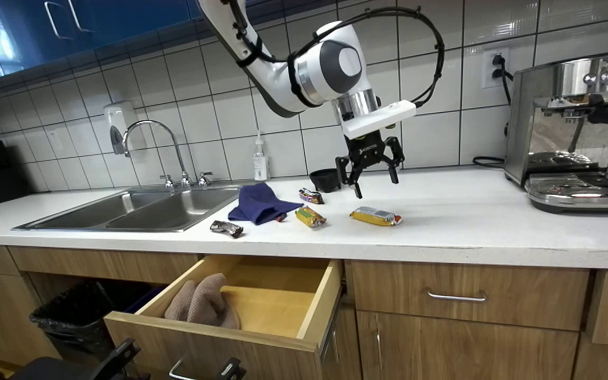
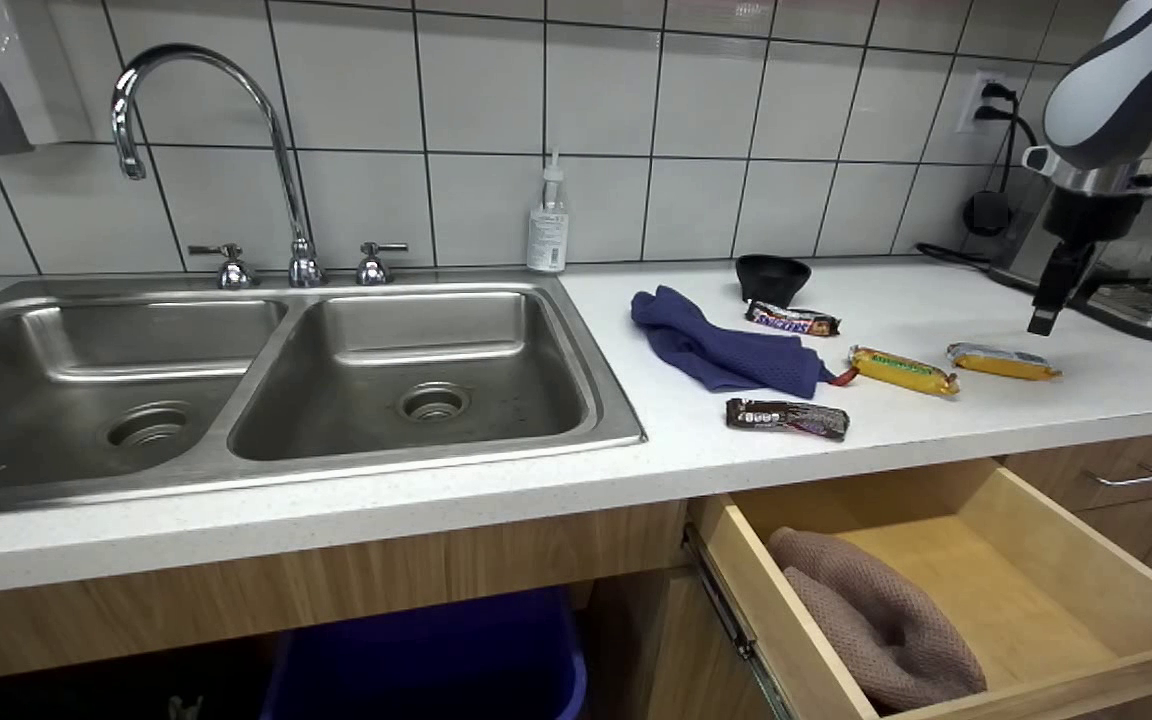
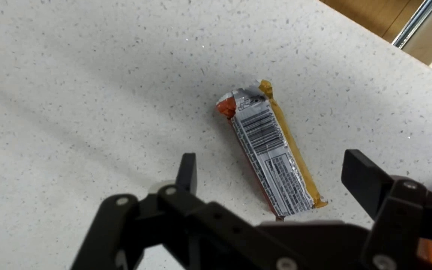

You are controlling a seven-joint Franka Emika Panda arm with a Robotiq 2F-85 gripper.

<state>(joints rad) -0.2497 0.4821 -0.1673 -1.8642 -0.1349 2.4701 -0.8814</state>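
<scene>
"Hanging over the surface (image 3: 88,112), the pincer (image 3: 270,165) stands wide open and has hold of nothing. What's underneath?"

"A silver-and-yellow wrapped bar (image 3: 272,157), barcode side up on the surface, below the fingertips (image 3: 362,180) and apart from them. In the wrist view it lies slantwise across the gap."

"So what might go wrong?"

"I'd worry about that slant. Squeezing a crooked bar could spin it or let one end slip out, and a slick wrapper wouldn't help. Going too low could jam the fingertips against the surface, since the bar is shallow."

"Anything close enough to bump?"

"A yellow-and-green wrapped bar (image 1: 310,216) lies near; a wide sideways swing could nudge it. Beyond that come a black bowl (image 1: 325,180) and a dark blue cloth (image 1: 262,205)."

"And the arm (image 1: 330,68)?"

"It reaches in from above. In an exterior view the forearm slopes down, the wrist bends, and the pincer points nearly straight down. A cable (image 1: 440,50) loops out beside the wrist, so a big turn might snag it. Farther off stands a coffee machine (image 1: 573,132)."
</scene>
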